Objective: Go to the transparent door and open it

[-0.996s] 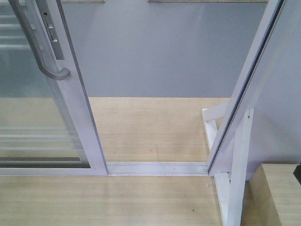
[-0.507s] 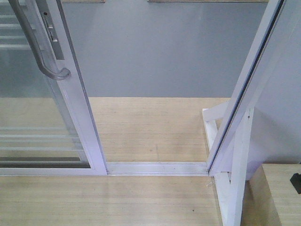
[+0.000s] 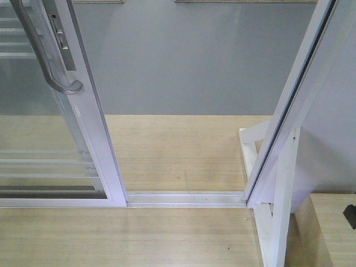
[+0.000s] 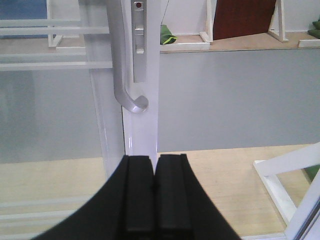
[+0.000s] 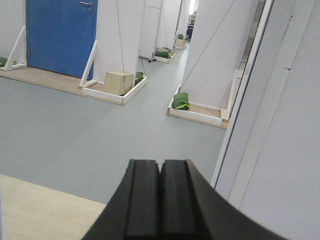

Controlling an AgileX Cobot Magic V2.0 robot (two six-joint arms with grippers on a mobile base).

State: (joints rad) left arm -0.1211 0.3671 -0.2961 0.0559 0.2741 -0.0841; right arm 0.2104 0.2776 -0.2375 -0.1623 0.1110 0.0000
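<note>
The transparent door (image 3: 92,128) stands at the left of the front view, a clear glass panel with thin white bars in a glossy white frame. Its curved grey handle (image 3: 50,67) is on the right stile. A wide gap lies between the door and the white jamb (image 3: 289,105). In the left wrist view my left gripper (image 4: 154,159) is shut and empty, just in front of the door stile (image 4: 142,125) and below the handle's hooked end (image 4: 131,102). My right gripper (image 5: 160,162) is shut and empty, facing the grey floor beyond the doorway. Only the tip of my right gripper shows in the front view.
A white floor track (image 3: 186,198) crosses the opening. White braces (image 3: 278,211) prop the jamb on the right. A wooden box (image 3: 328,228) sits at bottom right. Beyond are a blue door (image 5: 60,35), a wooden crate (image 5: 118,82) and green bags (image 5: 181,101).
The tip of my right gripper at the right edge of the front view has not moved since a second ago. The door and the rest look the same.
</note>
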